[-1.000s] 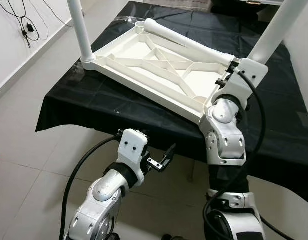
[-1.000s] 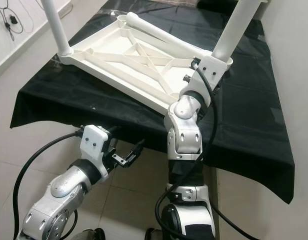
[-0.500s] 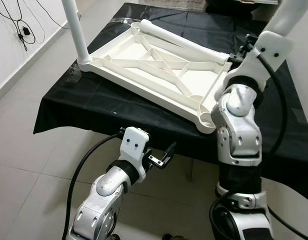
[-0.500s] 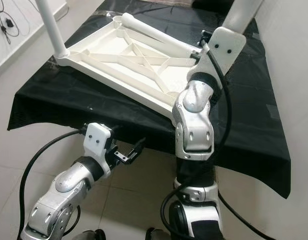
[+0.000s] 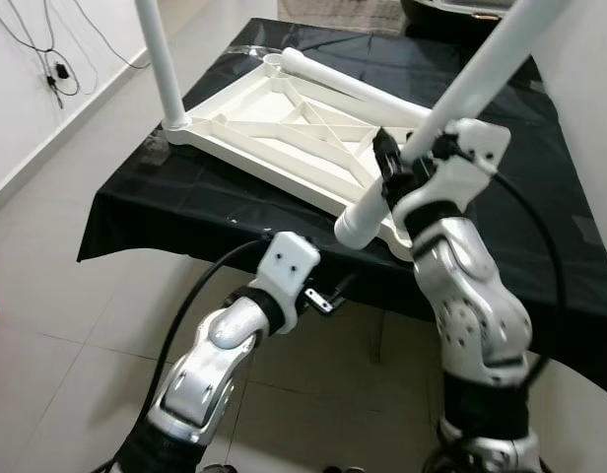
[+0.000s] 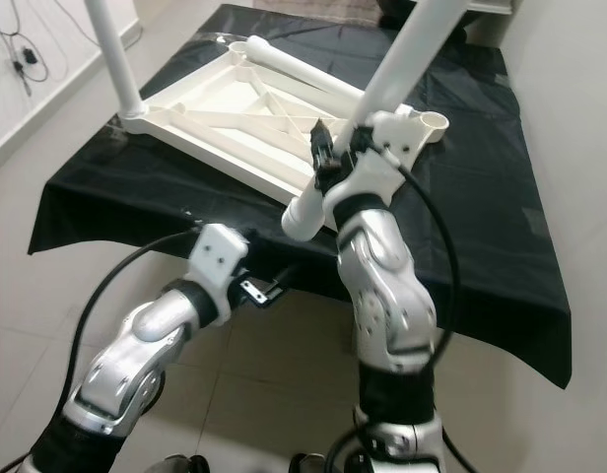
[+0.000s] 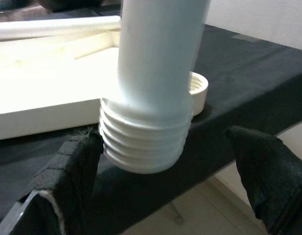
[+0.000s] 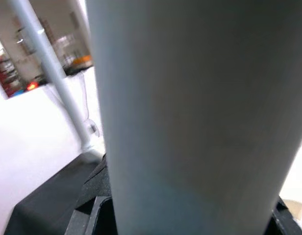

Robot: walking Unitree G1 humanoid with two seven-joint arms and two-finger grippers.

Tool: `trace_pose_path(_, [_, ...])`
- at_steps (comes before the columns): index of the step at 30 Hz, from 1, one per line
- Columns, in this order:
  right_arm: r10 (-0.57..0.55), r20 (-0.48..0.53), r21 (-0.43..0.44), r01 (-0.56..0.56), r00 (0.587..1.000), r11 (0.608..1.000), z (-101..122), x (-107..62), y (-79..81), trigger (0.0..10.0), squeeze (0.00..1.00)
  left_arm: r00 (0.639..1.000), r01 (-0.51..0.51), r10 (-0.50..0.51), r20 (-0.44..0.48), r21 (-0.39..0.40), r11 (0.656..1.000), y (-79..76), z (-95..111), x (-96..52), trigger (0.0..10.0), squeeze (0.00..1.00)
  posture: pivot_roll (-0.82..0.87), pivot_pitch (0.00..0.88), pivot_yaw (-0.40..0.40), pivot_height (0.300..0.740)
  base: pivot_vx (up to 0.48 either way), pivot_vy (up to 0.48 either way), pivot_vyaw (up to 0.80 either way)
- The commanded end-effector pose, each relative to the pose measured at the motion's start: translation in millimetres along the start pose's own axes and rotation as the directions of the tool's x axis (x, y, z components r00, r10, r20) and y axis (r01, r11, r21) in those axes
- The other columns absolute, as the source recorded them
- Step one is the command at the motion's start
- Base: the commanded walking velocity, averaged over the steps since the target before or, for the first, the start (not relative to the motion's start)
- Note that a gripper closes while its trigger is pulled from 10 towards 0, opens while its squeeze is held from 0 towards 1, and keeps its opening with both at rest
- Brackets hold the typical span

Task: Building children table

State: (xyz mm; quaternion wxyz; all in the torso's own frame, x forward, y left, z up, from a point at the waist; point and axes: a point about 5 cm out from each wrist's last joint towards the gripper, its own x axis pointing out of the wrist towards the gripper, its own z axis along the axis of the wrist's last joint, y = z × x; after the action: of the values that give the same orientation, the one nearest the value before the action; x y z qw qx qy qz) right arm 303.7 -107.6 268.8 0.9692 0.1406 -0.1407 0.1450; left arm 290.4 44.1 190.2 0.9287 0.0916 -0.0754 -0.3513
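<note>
Left eye view: white table leg [image 5: 451, 108] is off the tabletop, held tilted in the air by the right gripper [image 5: 410, 163], black fingers clamped around the tube low down, just above its threaded end [image 5: 354, 227]. That end hangs over the near edge of the bench, just beside the upturned white tabletop's [image 5: 284, 133] near right corner, not seated in it. Left wrist view shows the threads [image 7: 143, 142] bare and free, with an empty screw socket [image 7: 199, 88] right behind them at the tabletop corner. Tabletop lies underside up, ribs showing, across the black cloth [image 5: 166, 187] on the bench, from the left edge toward the right. A second leg [image 5: 158, 59] stands upright, fitted at the tabletop's left corner. A third leg [image 5: 348, 84] lies flat along the tabletop's far edge, one end at the far left corner. Left gripper [image 5: 328, 296] sits just off the bench's near edge, level with the threaded end, fingers [image 7: 67, 171] spread apart and holding nothing; the leg end shows between them, not touched as far as I can tell. Right wrist view is mostly the leg tube [image 8: 190, 112] up close, with the upright leg [image 8: 53, 68] behind. Pale tile floor [image 5: 47, 296] around the bench, cables on the wall [image 5: 47, 59] at left.
</note>
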Motion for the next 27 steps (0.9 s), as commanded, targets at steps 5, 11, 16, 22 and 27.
trace_pose_path(5, [0.1, -0.017, 0.05, -0.099, 0.995, 0.994, -4, -7.2, 13.8, 10.0, 0.0, 0.999, 0.032, -0.032, 0.001, 0.006, 0.999, -5.3, -4, 4.9, 10.0, 0.0, 0.06, 0.135, -0.052, 0.74, 0.0, 0.0, 0.0])
trace_pose_path(11, [0.15, -0.049, 0.085, -0.146, 0.987, 0.986, -9, -11.5, 22.0, 10.0, 0.0, 1.0, 0.025, -0.025, -0.005, 0.015, 1.0, -3.4, -6, 6.7, 10.0, 0.0, 0.05, 0.138, -0.052, 0.74, 0.0, 0.0, 0.0])
trace_pose_path(16, [0.171, -0.064, 0.096, -0.165, 0.983, 0.982, -11, -14.4, 25.0, 10.0, 0.0, 1.0, 0.023, -0.023, -0.006, 0.018, 1.0, -1.0, -9, 6.5, 10.0, 0.0, 0.05, 0.139, -0.053, 0.74, 0.0, 0.0, 0.0])
trace_pose_path(22, [0.185, -0.07, 0.098, -0.178, 0.98, 0.979, -11, -14.9, 26.5, 10.0, 0.0, 0.999, 0.031, -0.03, -0.015, 0.009, 0.999, -3.7, -14, 5.8, 8.9, 0.0, 0.05, 0.143, -0.054, 0.74, 0.0, 0.0, 0.0])
trace_pose_path(27, [0.188, -0.07, 0.097, -0.181, 0.98, 0.979, -10, -15.9, 26.1, 10.0, 0.0, 0.999, 0.038, -0.038, -0.012, 0.0, 0.999, -7.2, -15, 5.4, 0.0, 0.0, 0.04, 0.145, -0.054, 0.74, 0.0, 0.0, 0.0])
